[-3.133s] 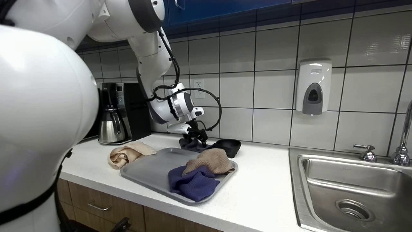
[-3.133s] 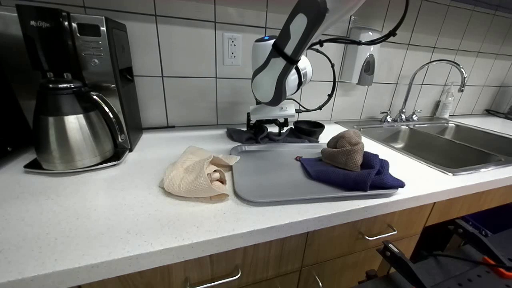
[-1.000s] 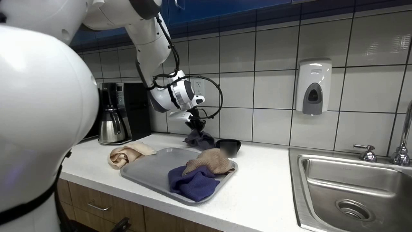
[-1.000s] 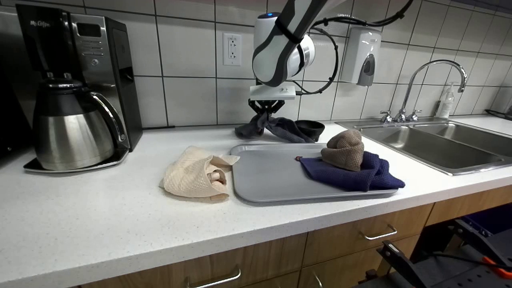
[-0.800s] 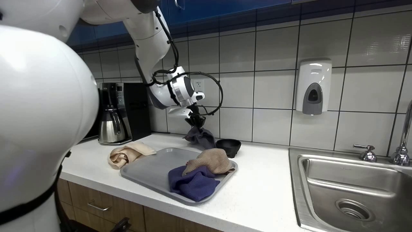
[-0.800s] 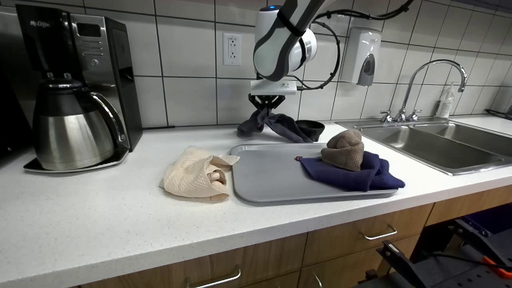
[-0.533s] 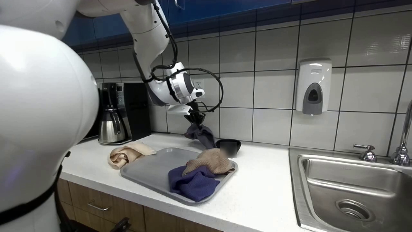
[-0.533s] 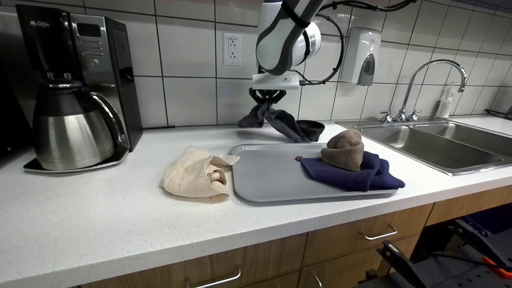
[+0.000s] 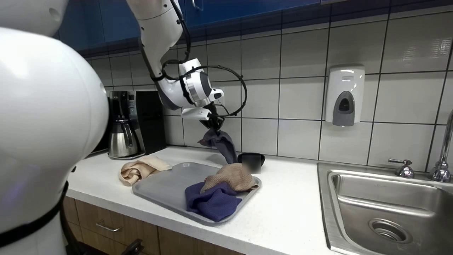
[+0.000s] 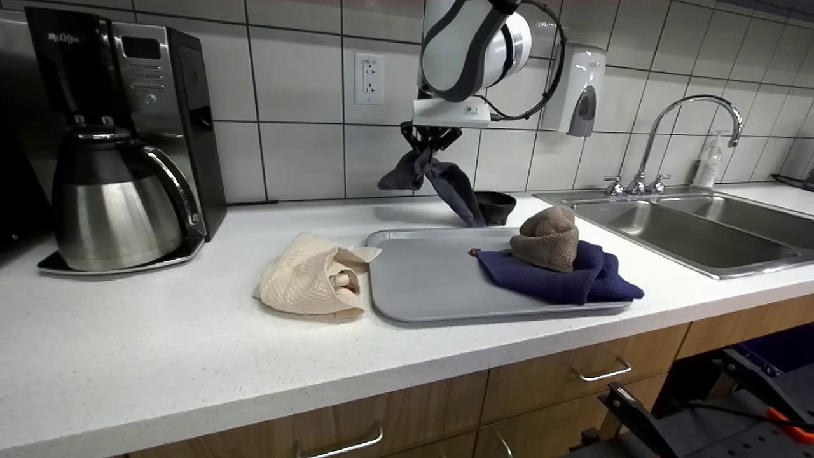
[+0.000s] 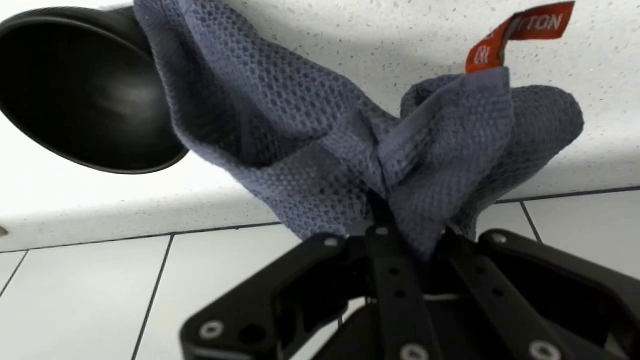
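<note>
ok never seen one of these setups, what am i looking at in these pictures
It's a white robot arm with a black claw. Two views come from cameras outside it; the close-up is the wrist view, filmed from the arm. On the counter sit a gray tray with a blue cloth and a brown cloth bunched together, a beige cloth beside the tray, a black bowl and a coffee maker. The claw is pinched shut on a dark gray cloth, hanging near the bowl.
</note>
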Motion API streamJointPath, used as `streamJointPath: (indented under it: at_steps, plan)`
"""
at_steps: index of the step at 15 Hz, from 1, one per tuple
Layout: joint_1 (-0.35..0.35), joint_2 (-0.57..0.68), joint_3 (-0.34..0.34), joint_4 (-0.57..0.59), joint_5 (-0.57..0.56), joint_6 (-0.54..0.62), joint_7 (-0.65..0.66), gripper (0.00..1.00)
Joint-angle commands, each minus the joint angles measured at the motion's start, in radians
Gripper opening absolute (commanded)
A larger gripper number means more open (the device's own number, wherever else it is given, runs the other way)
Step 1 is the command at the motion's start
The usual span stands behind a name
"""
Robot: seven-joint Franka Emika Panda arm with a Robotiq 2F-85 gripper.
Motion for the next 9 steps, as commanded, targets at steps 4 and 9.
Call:
streamJointPath:
  at_steps: [4,9]
  plan:
    - [-0.007,-0.151,0.008,-0.160,-0.002,0.065,-0.085,0.02]
    - [-0.009,-0.230,0.013,-0.236,-0.008,0.085,-0.114,0.02]
